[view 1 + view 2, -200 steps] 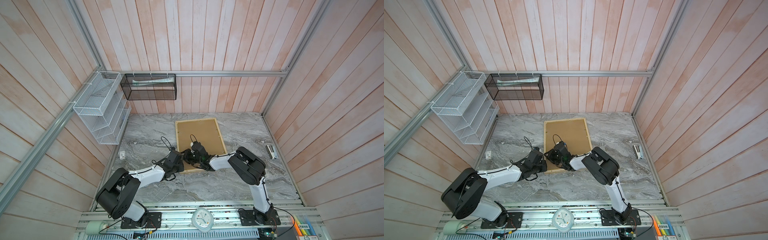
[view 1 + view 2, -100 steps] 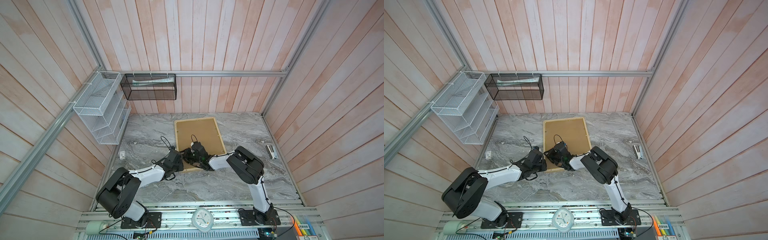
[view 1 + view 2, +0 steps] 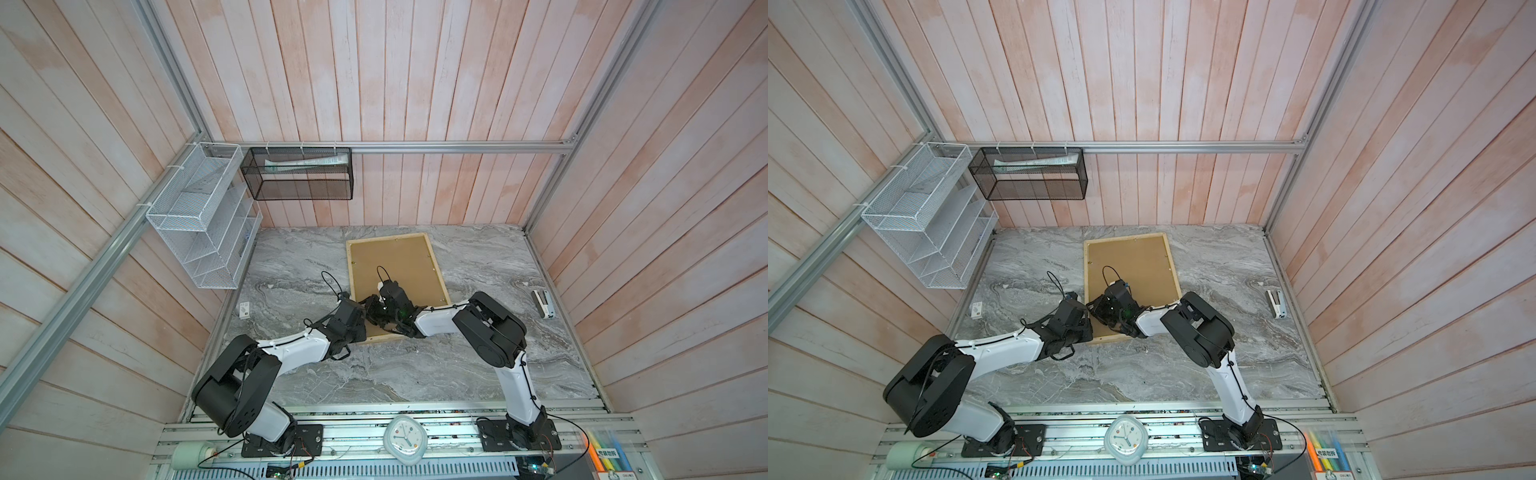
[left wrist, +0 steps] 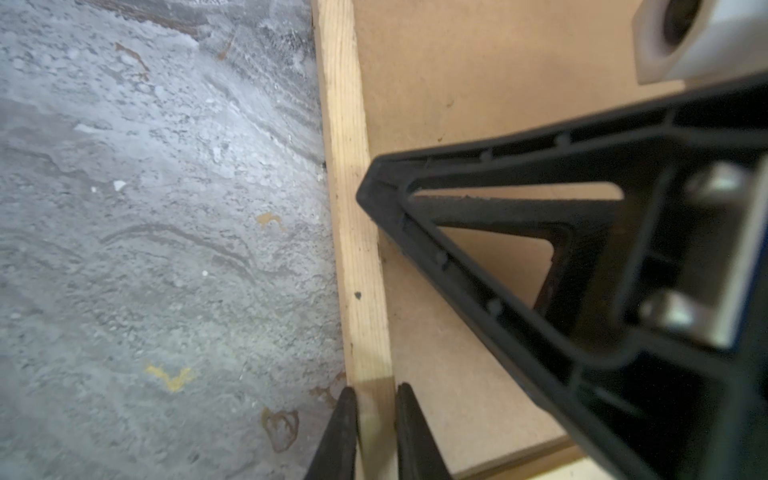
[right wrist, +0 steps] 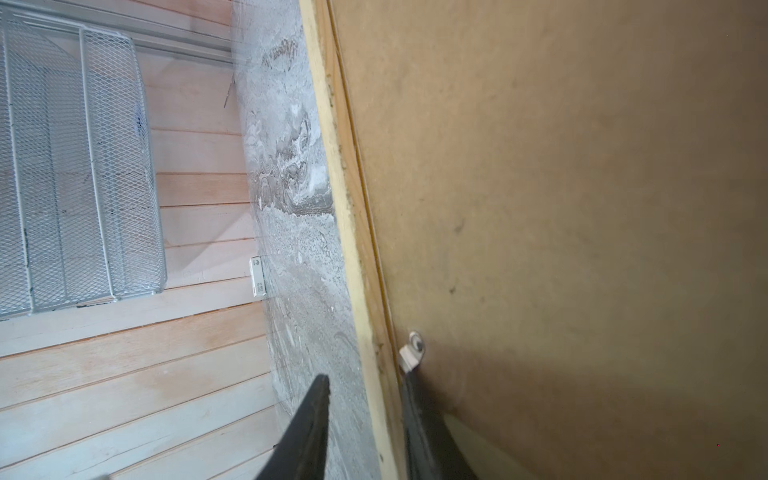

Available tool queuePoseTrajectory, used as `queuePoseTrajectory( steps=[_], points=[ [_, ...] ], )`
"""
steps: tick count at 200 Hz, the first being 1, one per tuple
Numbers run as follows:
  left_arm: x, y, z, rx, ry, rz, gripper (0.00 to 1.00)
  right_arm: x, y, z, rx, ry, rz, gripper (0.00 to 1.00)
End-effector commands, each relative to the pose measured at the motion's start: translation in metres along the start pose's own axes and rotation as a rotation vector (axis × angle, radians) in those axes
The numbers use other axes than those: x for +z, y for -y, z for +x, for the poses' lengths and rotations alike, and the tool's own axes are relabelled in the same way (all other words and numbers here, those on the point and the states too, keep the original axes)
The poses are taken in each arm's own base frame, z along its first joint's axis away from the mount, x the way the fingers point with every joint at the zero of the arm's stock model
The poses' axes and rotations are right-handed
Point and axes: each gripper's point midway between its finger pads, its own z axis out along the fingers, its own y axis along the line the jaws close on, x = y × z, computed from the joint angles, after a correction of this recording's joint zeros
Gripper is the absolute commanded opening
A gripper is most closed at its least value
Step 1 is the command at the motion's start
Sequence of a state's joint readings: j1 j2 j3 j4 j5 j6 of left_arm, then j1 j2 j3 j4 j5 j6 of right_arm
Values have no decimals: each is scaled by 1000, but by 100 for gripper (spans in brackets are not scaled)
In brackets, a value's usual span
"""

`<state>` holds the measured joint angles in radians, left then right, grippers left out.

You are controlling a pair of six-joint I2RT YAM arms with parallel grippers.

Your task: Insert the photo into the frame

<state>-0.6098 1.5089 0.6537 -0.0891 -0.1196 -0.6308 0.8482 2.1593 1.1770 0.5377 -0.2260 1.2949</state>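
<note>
The frame [image 3: 350,270] [image 3: 1086,270], of pale wood slats, lies face down on the marble table. A brown backing board [image 3: 395,266] [image 3: 1129,266] fills it. The photo is hidden. My left gripper [image 4: 376,395] [image 3: 362,328] is shut on the frame's [image 4: 353,208] left slat near the near-left corner, one finger on each side. A little farther along that slat [image 5: 332,166] my right gripper [image 5: 365,380] [image 3: 368,307] stands open astride it. Its outer finger hangs over the marble. Its inner finger rests on the board [image 5: 540,208] at a white turn clip [image 5: 411,353].
A white wire rack [image 3: 199,232] and a black mesh basket [image 3: 299,174] hang on the walls at the back left. A small white stapler-like thing [image 3: 543,304] lies at the table's right edge, and a white label [image 3: 244,309] at its left edge.
The frame and the right arm have shifted very slightly to the left. Both grippers stay on the left slat.
</note>
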Motion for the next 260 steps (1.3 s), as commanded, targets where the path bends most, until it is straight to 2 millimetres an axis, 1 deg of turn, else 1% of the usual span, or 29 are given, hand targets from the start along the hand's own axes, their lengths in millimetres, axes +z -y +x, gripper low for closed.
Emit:
queuePoseTrajectory(
  steps=[1,30,51,72,94,132,160,192,208,260],
  points=[
    [-6,20,34,68,-152,81,23,2,71,11,-1,-23,218,32],
    [-4,18,34,71,-158,64,30,-4,65,7,-21,-14,225,32],
    [-1,19,34,74,-163,57,31,-7,65,8,-19,-14,227,32],
    [2,18,34,75,-168,51,24,-8,68,10,-11,-19,228,32],
    [3,17,35,75,-172,45,15,-8,66,11,-2,-25,217,32],
    [3,18,36,89,-180,48,8,-4,53,6,-2,-18,199,33],
    [3,20,37,96,-187,59,7,3,54,1,16,-9,204,33],
    [3,30,39,112,-196,117,6,9,57,-5,64,3,194,33],
    [2,35,40,122,-199,146,5,12,56,-9,76,11,187,33],
    [-3,45,42,150,-200,197,5,20,67,-17,122,40,204,33]
  ],
)
